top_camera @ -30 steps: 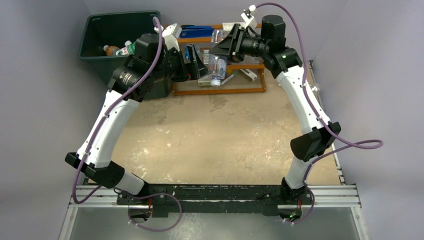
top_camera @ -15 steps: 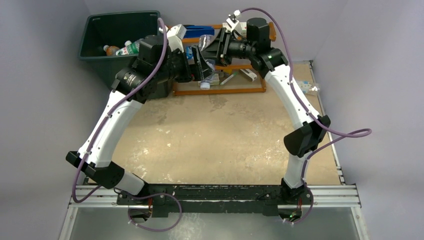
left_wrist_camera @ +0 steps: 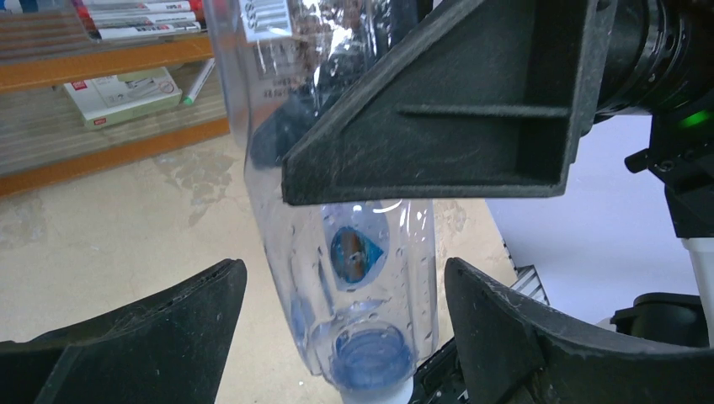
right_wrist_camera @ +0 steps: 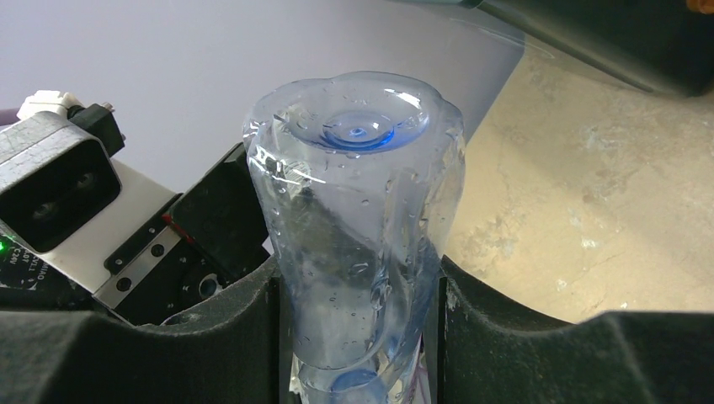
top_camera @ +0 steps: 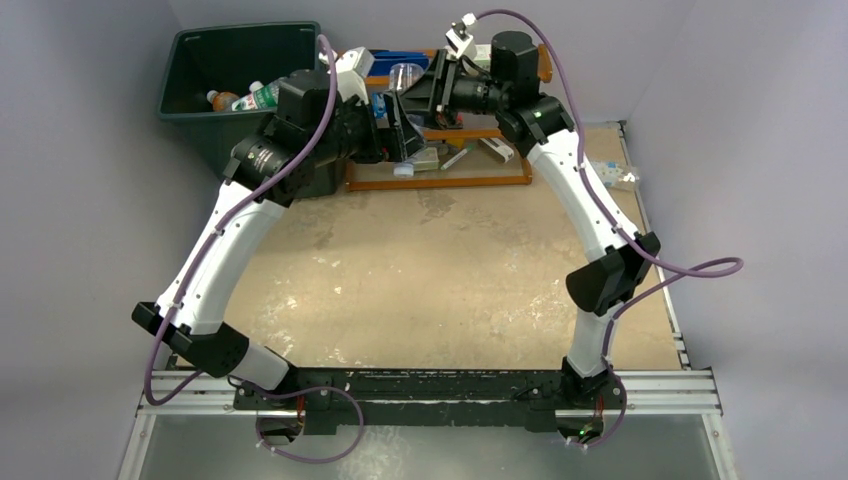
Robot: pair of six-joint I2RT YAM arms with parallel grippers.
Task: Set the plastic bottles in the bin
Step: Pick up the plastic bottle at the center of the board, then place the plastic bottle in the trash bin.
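**Entry: one clear bottle, lifted off the rack side and brought to the left arm**

- **Item in hand.** I have the right gripper (right_wrist_camera: 358, 290) pinching a clear bottle (right_wrist_camera: 358, 227) with a white cap. Its fingers press on the body from both sides, and the base points out past the fingertips. The bottle is in the air over the far edge of the table (top_camera: 430, 280), above the left end of the wooden rack (top_camera: 440, 183).
- **Change noted.** A second ago this bottle hung over the middle of the rack. It has since gone left, toward the bin, and the right arm has folded in with it.
- **Left gripper (left_wrist_camera: 345, 278).** Spread wide and holding nothing. In its own wrist view the bottle sits between the two fingers with a gap on each side, so I see no contact.
- **Bin (top_camera: 240, 32).** It stands at the far left corner of the table, with two bottles (top_camera: 262, 95) already lying inside.
- **Reading.** This looks to me like a handover being set up, since the left arm is the one beside the bin. The bottle is not yet over the bin. I expect the left fingers must close before the right ones let go, or the bottle falls onto the rack.
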